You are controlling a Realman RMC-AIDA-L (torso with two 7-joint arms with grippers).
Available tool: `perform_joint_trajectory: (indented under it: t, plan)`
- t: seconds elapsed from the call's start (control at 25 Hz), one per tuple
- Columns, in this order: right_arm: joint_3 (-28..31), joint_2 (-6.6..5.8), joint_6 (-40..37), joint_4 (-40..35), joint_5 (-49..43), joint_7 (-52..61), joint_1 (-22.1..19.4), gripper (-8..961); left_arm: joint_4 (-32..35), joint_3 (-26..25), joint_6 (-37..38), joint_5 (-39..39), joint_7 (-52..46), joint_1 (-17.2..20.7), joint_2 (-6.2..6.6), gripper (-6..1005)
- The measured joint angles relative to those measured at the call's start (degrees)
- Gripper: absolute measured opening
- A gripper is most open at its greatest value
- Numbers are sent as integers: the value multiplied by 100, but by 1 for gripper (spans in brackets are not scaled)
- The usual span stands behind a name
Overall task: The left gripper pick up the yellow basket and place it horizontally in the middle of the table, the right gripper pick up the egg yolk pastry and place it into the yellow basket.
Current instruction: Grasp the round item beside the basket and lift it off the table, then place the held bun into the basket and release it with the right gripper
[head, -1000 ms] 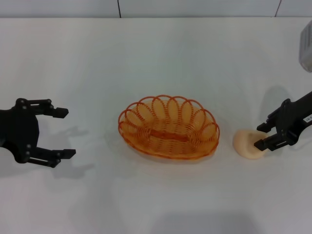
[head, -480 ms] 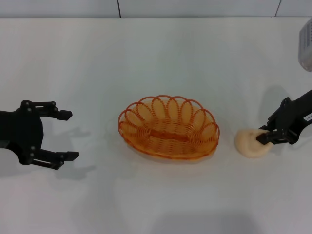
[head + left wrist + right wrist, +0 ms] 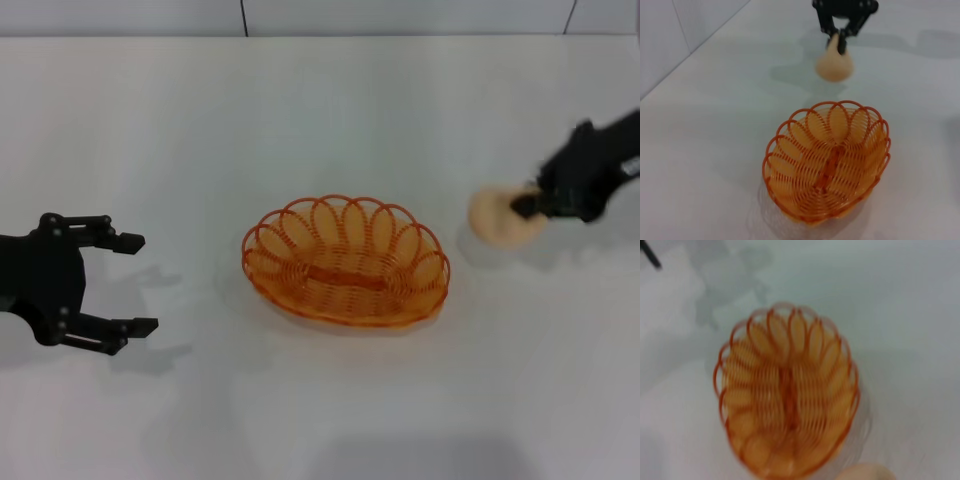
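One egg yolk pastry (image 3: 503,217), one yellow basket (image 3: 346,262)

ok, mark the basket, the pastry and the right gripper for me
basket (image 3: 345,262): head view, woven floor at its centre.
pastry (image 3: 497,218): head view, exposed side away from the fingers.
right gripper (image 3: 530,203): head view, fingertips closed on the pastry, lifted off the table.

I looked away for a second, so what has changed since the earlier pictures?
The right gripper, shut on the pastry, has lifted it off the table and carried it up and slightly toward the basket. The basket has not moved, and the left gripper stays open at the left, barely shifted.
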Motion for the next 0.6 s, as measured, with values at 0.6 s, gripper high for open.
perform_joint_trajectory:
  t: [0.6]
  plan:
    - [-1519, 111, 1060, 548, 1381, 684, 703, 47, 151, -15, -5, 64, -15, 149, 0, 893]
